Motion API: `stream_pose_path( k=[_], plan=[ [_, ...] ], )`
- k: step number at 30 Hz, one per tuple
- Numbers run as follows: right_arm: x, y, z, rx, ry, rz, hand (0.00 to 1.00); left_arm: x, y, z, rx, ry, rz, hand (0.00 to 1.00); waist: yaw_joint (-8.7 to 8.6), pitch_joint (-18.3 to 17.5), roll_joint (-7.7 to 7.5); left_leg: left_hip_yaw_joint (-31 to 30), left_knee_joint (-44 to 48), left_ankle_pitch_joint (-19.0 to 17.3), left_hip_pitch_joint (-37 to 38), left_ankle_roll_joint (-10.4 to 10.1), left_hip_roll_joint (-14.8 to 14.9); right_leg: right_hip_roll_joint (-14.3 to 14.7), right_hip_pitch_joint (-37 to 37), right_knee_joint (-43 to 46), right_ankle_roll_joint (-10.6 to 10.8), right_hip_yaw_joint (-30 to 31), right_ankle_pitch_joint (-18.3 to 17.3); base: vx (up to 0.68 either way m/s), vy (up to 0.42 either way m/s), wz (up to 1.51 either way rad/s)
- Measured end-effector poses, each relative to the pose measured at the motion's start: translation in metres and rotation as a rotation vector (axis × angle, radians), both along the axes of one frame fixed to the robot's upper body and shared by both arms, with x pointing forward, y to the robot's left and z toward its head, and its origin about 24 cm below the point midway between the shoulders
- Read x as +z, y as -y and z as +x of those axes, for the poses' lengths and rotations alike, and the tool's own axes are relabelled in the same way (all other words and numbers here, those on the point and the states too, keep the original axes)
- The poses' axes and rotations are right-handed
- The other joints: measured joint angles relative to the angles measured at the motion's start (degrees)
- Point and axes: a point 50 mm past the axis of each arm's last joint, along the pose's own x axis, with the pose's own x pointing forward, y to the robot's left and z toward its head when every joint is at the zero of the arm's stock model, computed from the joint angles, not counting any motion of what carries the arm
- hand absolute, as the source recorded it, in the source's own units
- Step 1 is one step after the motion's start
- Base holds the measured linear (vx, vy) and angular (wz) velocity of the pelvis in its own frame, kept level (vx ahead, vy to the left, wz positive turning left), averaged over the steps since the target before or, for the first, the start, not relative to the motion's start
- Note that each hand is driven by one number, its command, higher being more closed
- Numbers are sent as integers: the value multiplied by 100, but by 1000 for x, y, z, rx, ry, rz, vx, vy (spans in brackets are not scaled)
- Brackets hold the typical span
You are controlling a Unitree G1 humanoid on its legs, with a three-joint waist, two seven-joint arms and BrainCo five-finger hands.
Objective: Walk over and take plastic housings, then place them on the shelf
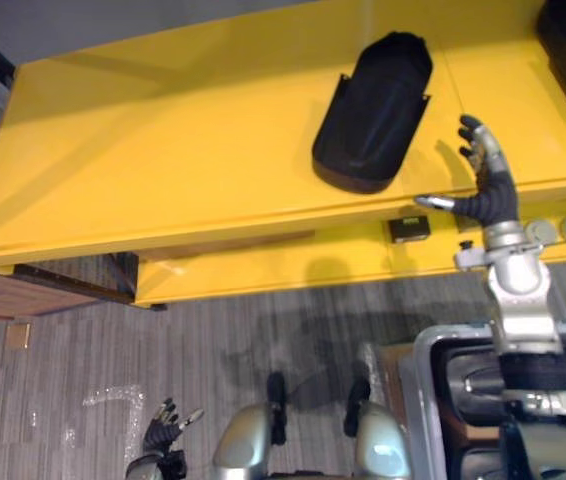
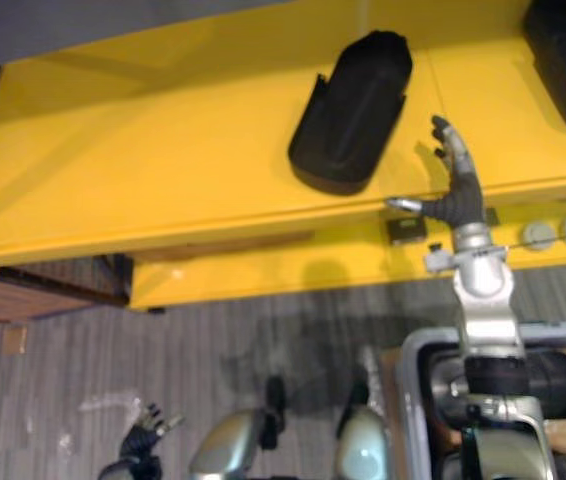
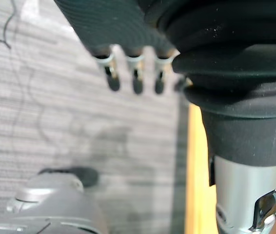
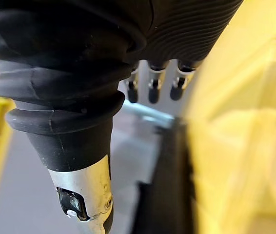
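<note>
Right hand [image 1: 491,185] is hovering spread and empty beside the black moulded plastic housing [image 1: 375,110] on the yellow shelf [image 1: 163,150], risking a sideways knock.

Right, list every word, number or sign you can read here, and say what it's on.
No text can be read.
Small black rectangular plate on the front edge of the yellow shelf: any print is too small to read.
Black elongated plastic housing lying on that shelf: no marking shows.
</note>
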Motion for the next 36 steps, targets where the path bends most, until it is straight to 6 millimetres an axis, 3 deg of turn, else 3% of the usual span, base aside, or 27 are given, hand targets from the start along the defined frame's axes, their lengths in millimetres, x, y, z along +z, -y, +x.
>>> stream_pose_path(
  k=[2, 5, 9, 11, 15, 20, 25, 31, 36],
  plan=[
    [5, 1, -10, -20, 34, 29, 0, -1, 8, 2, -19, 5, -6, 0, -33, 30, -49, 83, 119, -55, -4, 48, 17, 10, -5, 13, 1, 90, 0, 17, 14, -20],
    [4, 0, -14, -28, 51, 63, 0, 0, 9, 3, -17, 16, -6, 0, -120, 145, -63, 166, 796, -432, -236, 58, 188, 105, -54, 155, -10, 196, -22, -28, 25, -25],
    [13, -13, -22, 143, 85, 22, 0, 8, 11, 25, -21, 78, 16, 0, -141, 468, -85, 295, 1688, -882, -623, 103, 340, 126, -419, 813, 22, 409, -249, -113, 46, -21],
    [12, -17, -21, 215, 66, 11, 0, 10, 10, 29, -23, 93, 20, 0, -136, 510, -89, 294, 1709, -887, -625, 112, 325, 96, -422, 841, 24, 411, -249, -67, 20, 3],
    [15, -46, -19, 505, 7, -117, 0, 11, 4, 29, -8, 88, 37, 0, -124, 510, -91, 267, 1743, -888, -754, 137, 256, -11, -572, 919, 46, 410, -263, -70, 26, 6],
    [18, -69, -15, 659, -56, -271, 0, 4, 3, 20, 21, 39, 14, 0, -95, 508, -86, 244, 1623, -783, -791, 177, 149, -96, -650, 979, 57, 405, -257, 1, 13, 6],
    [27, -86, -6, 728, -91, -358, 0, 1, 3, 16, 23, 16, -1, 0, -55, 536, 12, 156, 1441, -618, -779, 219, -9, -223, -671, 1002, 80, 330, -271, 34, -2, 13],
    [16, -96, 11, 725, -210, -389, 0, -4, 4, 4, 16, -22, -17, 0, 62, 537, 27, 104, 1327, -497, -792, 209, -53, -260, -706, 1013, 69, 276, -278, -3, -19, 7],
    [6, -82, 29, 627, -284, -333, 0, -6, 5, 1, 10, -35, -18, 0, 118, 465, 163, 31, 1229, -443, -818, 198, -105, -314, -743, 1031, 60, 231, -289, -39, -7, 8]
  ],
)
